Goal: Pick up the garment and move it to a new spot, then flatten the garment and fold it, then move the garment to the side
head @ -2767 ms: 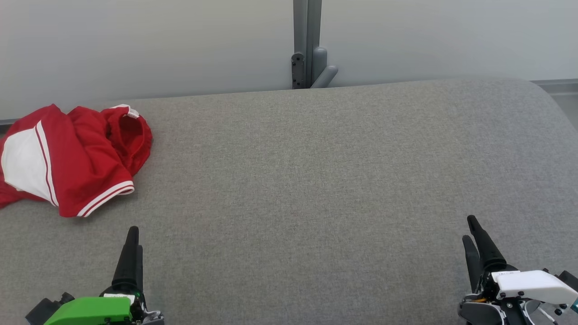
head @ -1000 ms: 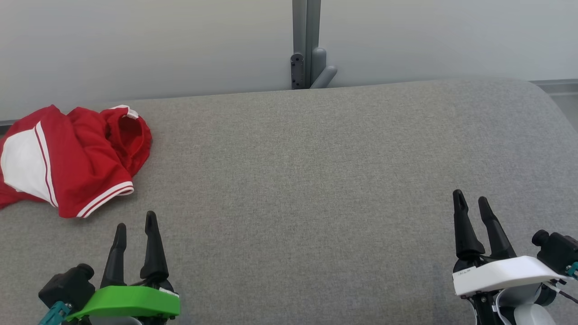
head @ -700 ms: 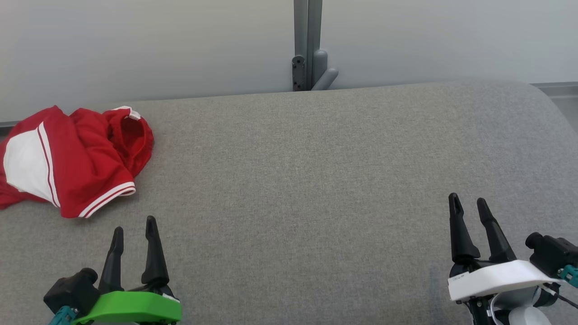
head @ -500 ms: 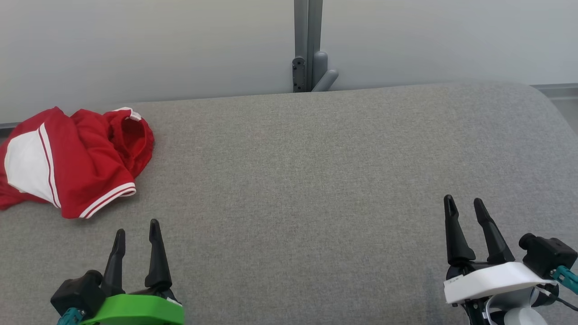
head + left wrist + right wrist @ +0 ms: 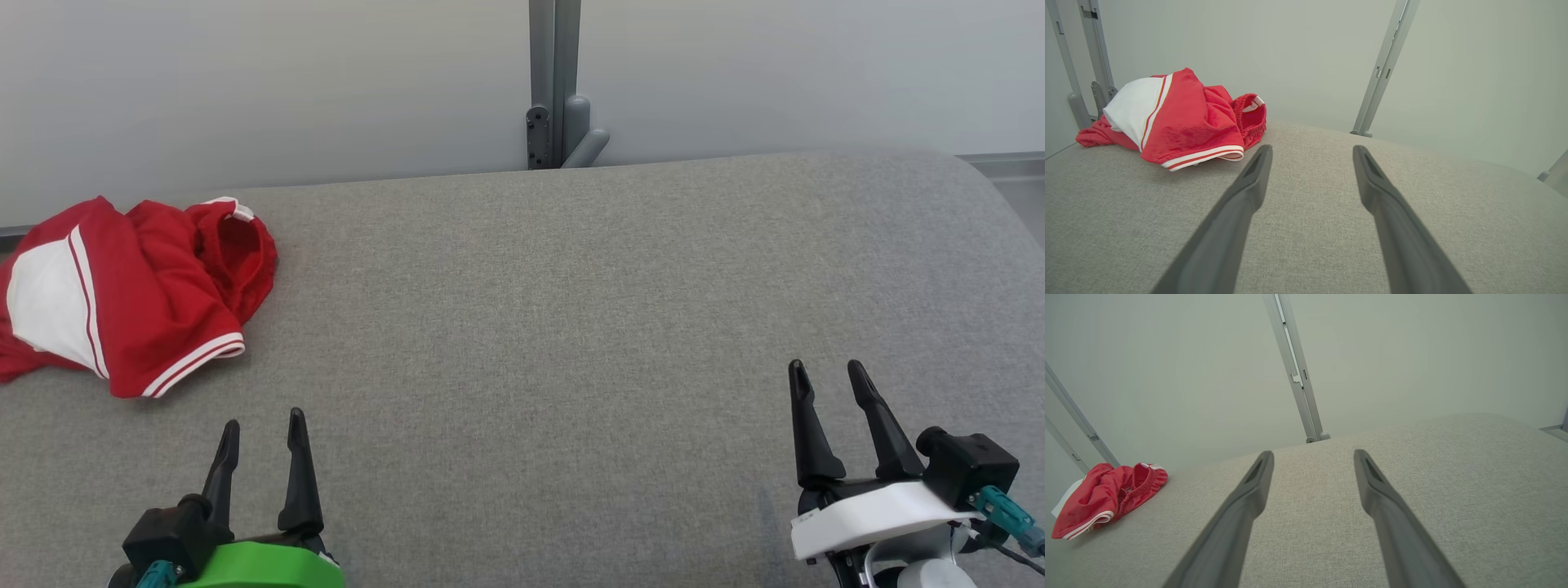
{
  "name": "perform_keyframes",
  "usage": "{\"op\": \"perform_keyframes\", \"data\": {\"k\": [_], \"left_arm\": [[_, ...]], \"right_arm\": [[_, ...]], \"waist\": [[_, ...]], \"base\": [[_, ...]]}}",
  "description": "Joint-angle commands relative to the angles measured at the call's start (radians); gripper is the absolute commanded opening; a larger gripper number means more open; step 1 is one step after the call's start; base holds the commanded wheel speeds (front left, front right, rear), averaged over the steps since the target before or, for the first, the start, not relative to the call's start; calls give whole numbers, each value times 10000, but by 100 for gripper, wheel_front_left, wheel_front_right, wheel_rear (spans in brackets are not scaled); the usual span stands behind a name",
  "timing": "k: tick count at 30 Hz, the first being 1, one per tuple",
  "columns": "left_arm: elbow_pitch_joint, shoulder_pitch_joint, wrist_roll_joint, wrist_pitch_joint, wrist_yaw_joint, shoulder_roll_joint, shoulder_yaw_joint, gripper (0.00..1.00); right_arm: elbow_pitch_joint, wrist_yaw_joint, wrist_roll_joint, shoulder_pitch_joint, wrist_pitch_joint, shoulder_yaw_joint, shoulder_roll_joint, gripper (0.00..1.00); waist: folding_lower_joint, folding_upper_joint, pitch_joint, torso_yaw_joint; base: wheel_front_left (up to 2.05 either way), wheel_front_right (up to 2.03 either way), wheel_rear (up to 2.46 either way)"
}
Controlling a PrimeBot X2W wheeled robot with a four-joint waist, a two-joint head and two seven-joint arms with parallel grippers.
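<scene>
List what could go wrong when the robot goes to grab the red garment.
The garment lies bunched at the far left edge of the grey surface; a push from the open left gripper might slide it off.
Pinching one loose layer could let it drape unevenly.
The right gripper is far off; helping needs a long reach.

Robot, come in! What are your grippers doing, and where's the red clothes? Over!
Left gripper open, empty. Right gripper open, empty. Garment crumpled far left on grey surface, untouched. Bare surface between.
</scene>
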Motion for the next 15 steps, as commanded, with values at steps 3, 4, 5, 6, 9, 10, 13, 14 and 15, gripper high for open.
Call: {"op": "perform_keyframes", "data": {"k": [3,4,5,6,9,10,13,14,15], "left_arm": [[43,66,381,-114,-37,77,22,100],[75,72,457,-142,-43,76,24,100],[102,77,531,-151,-44,77,28,100],[126,77,599,-179,-39,77,28,100],[187,74,797,-231,-32,78,17,100],[208,78,831,-254,-39,79,14,100],[267,88,1017,-305,-52,79,30,100],[284,94,1073,-324,-56,80,37,100],[298,98,1145,-351,-59,81,47,100]], "right_arm": [[27,6,-390,62,-133,33,-62,100],[36,6,-469,62,-142,40,-63,100],[43,6,-547,64,-152,46,-63,100],[49,5,-624,68,-183,52,-64,100],[67,5,-839,81,-245,68,-65,100],[70,5,-908,84,-249,76,-65,100],[92,5,-1133,89,-315,94,-66,100],[98,5,-1211,89,-337,102,-66,100],[105,5,-1277,89,-345,109,-65,100]], "waist": [[0,17,1,2],[0,18,0,3],[0,18,-1,5],[0,18,-1,8],[0,18,-3,16],[0,19,-3,17],[0,19,-3,19],[0,19,-2,19],[0,20,-1,17]], "base": [[0,0,0],[0,0,0],[0,0,0],[0,0,0],[0,0,0],[0,0,0],[0,0,0],[0,0,0],[0,0,0]]}}
